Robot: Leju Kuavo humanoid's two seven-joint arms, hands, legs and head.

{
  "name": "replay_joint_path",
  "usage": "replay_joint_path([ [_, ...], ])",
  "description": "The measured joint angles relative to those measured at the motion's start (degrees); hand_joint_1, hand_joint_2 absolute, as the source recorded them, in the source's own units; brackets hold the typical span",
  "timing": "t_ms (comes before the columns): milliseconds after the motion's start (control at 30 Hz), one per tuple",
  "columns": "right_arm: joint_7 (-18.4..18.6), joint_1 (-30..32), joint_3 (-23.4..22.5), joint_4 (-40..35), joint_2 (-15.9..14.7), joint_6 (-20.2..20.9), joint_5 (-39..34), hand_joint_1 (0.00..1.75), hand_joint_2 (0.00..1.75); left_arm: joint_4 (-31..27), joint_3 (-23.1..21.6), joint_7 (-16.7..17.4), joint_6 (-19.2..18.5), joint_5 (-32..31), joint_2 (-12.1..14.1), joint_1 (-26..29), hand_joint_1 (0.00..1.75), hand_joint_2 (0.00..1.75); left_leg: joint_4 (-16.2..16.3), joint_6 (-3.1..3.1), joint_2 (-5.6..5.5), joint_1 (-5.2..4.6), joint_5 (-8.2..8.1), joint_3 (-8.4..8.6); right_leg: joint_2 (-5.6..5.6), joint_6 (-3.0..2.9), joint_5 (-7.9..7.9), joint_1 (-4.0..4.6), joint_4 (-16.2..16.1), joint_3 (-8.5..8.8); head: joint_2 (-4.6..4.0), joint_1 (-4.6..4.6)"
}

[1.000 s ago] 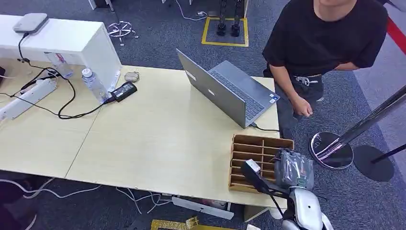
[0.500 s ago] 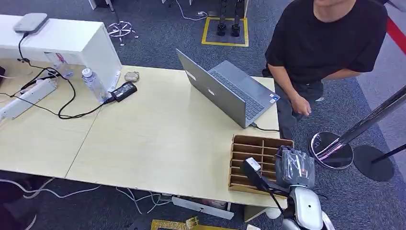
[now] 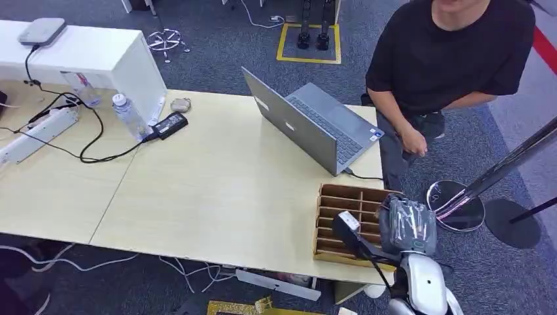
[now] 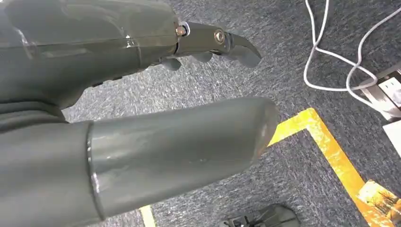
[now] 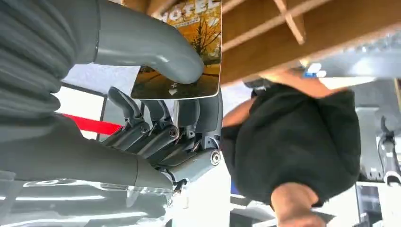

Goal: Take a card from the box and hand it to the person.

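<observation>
A wooden box [image 3: 341, 205] with slotted dividers sits at the table's near right corner. My right hand [image 3: 408, 226] hovers over the box's right end. In the right wrist view, the thumb and fingers of this hand [image 5: 156, 118] pinch an orange card [image 5: 189, 52] printed "HOTEL", right against the box [image 5: 302, 42]. A person [image 3: 453, 59] in a black shirt sits beyond the table's right end, one hand [image 3: 415, 143] hanging low. My left hand [image 4: 142, 94] hangs over the carpet, fingers apart and holding nothing.
An open laptop [image 3: 309, 125] stands just behind the box. A water bottle [image 3: 128, 115], charger, power strip [image 3: 36, 134] and cables lie at the table's far left. A chrome stanchion base [image 3: 453, 203] stands on the floor to the right of the box.
My right hand has risen slightly over the box. The person has shifted a little where they sit.
</observation>
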Motion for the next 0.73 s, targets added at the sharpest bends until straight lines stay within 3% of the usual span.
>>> replay_joint_path([
  [367, 0.7, -1.1, 0.2, -8.3, -1.3, 1.8, 1.1, 1.47, 1.75, 0.0, 0.0, 0.0, 0.0, 0.6, 0.1, 0.0, 0.00, 0.00, 0.0, 0.00, 0.00, 0.00, 0.00, 0.00, 0.00, 0.00, 0.00, 0.00, 0.0, 0.00, 0.00, 0.00],
  [733, 1.6, -4.4, 0.5, -9.9, -2.4, 3.3, 0.5, 1.50, 1.75, 0.0, 0.0, 0.0, -0.1, 0.5, 0.1, 0.0, 0.00, 0.00, 0.0, 0.00, 0.00, 0.00, 0.00, 0.00, 0.00, 0.01, 0.01, 0.00, 0.0, 0.01, 0.00, 0.00],
])
